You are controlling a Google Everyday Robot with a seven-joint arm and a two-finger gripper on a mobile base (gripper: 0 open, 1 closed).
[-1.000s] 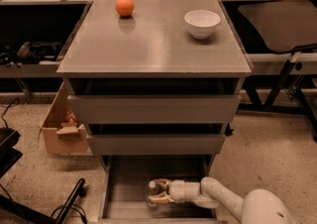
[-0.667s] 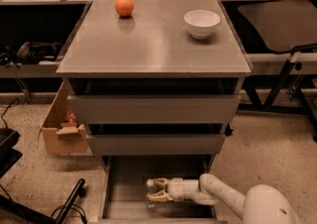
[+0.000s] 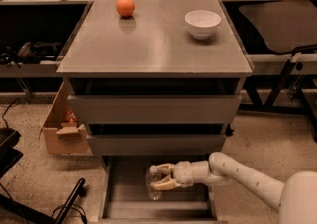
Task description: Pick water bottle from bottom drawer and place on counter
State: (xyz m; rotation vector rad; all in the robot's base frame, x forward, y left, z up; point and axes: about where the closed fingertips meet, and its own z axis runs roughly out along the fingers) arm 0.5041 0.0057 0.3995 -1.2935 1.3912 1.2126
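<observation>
Two fingers [image 3: 166, 185] of the gripper [image 3: 155, 178] seem to pinch the water bottle [image 3: 154, 194] inside the bottom drawer [image 3: 128, 191], where a slick grip or the overhanging middle drawer [image 3: 153, 144] could dislodge it before the counter [image 3: 153, 44].

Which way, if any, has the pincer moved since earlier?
Yes: the pincer, holding the water bottle over the bottom drawer, has shifted slightly upward in view, nearer the middle drawer's front.

Only one camera: it sits high in front of the grey metal drawer cabinet [image 3: 153, 109], tilted down, fairly close, glossy grey worktop [image 3: 148, 44] up top. The gripper [image 3: 159, 178] sits low, over the shallow grey bottom drawer [image 3: 126, 193].
</observation>
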